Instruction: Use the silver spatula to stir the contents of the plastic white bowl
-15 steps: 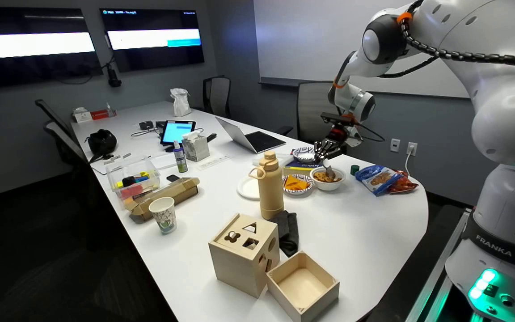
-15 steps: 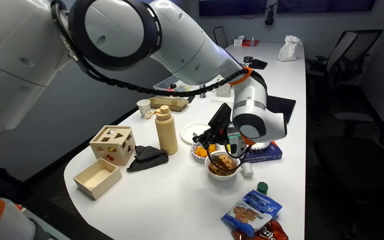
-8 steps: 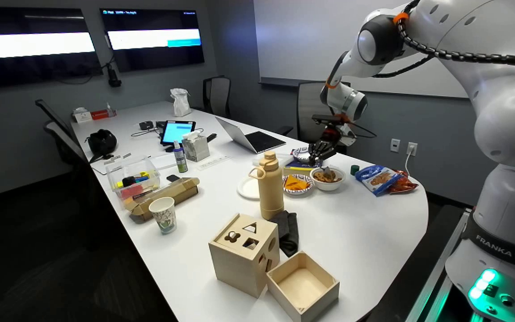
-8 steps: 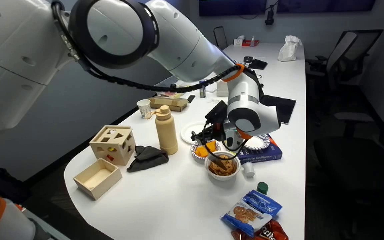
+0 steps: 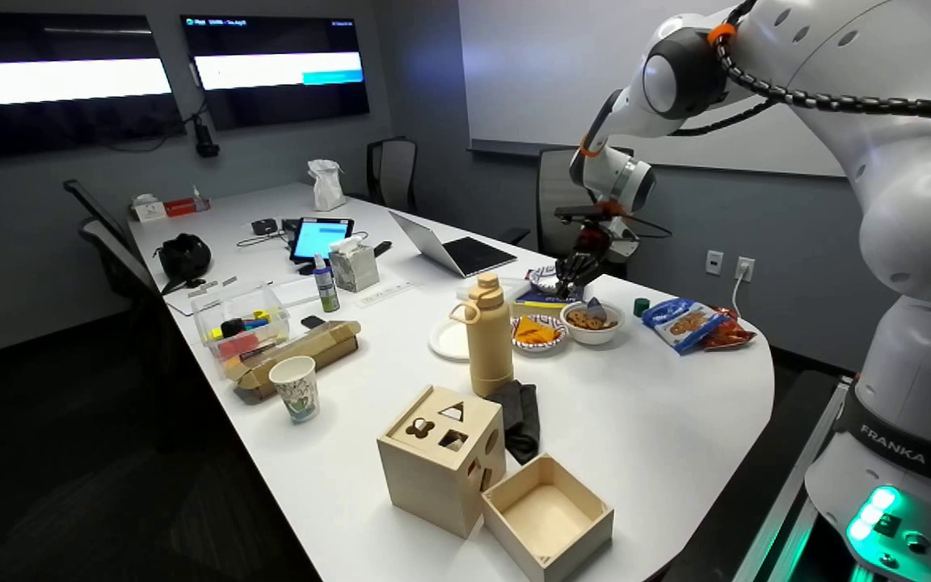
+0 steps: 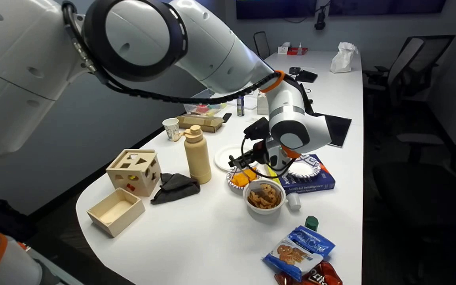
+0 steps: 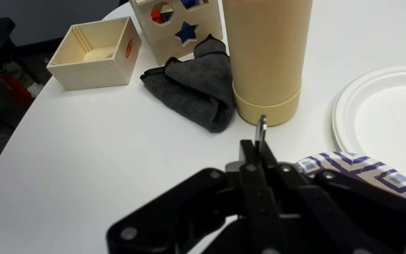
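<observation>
White conference table (image 6: pixel 196 241) carries wooden shape-sorter cube (image 5: pixel 433 469), tan water bottle (image 6: pixel 197 156), patterned paper bowl (image 7: pixel 397 178) of orange chips (image 6: pixel 240 180) just beside white plastic bowl (image 6: pixel 263 211) of brown crisps (image 6: pixel 266 198). Claw (image 7: pixel 257 146) pinched tight on silver spatula (image 7: pixel 260 129), above and beside white plastic bowl. Spatula slim, shiny, slanting; blade inside bowl's rim; whether touching crisps, cannot tell.

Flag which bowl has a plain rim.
The plastic white bowl of brown snacks: all-white rim. The bowl of orange snacks and the dish on the book have patterned rims.
</observation>
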Motion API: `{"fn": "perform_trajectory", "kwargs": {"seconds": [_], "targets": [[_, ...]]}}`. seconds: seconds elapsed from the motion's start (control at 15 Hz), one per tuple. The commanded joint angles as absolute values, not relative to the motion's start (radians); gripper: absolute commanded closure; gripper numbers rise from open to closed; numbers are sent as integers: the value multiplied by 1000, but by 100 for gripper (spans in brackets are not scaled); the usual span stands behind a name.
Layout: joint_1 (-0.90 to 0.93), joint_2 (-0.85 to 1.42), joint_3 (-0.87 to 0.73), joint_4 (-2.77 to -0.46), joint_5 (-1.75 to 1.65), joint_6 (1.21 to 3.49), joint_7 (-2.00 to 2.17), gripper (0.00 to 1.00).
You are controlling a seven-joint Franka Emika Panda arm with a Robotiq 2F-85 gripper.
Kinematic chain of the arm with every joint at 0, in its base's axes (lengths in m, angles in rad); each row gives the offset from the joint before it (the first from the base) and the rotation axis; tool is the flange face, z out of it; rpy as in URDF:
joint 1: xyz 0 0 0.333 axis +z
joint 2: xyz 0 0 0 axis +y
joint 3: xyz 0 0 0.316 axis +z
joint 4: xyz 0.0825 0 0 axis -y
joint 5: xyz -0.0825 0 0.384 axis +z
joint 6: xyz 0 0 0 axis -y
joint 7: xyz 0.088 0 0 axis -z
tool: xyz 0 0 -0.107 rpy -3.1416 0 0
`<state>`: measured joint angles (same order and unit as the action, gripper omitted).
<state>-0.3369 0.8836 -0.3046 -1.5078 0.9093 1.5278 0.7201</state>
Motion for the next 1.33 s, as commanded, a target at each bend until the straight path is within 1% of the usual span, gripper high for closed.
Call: {"fn": "perform_trajectory", "kwargs": {"seconds": [0.0, 0.53, 0.6, 0.67, 0.73, 0.87, 1.0, 1.07, 1.27], "targets": [[-334, 913, -293, -1454, 874, 1550, 768, 99], [-350, 952, -266, -1417, 887, 1560, 759, 99], [-351, 953, -266, -1415, 888, 1565, 759, 71], [-350, 954, -265, -1415, 888, 1574, 759, 71], [-350, 953, -264, -1418, 889, 1580, 757, 64], [-352, 953, -262, -1417, 890, 1590, 756, 48], [-353, 952, -260, -1421, 891, 1595, 754, 34], [-353, 951, -259, -1422, 891, 1597, 754, 26], [-354, 952, -256, -1421, 892, 1600, 752, 4]]}}
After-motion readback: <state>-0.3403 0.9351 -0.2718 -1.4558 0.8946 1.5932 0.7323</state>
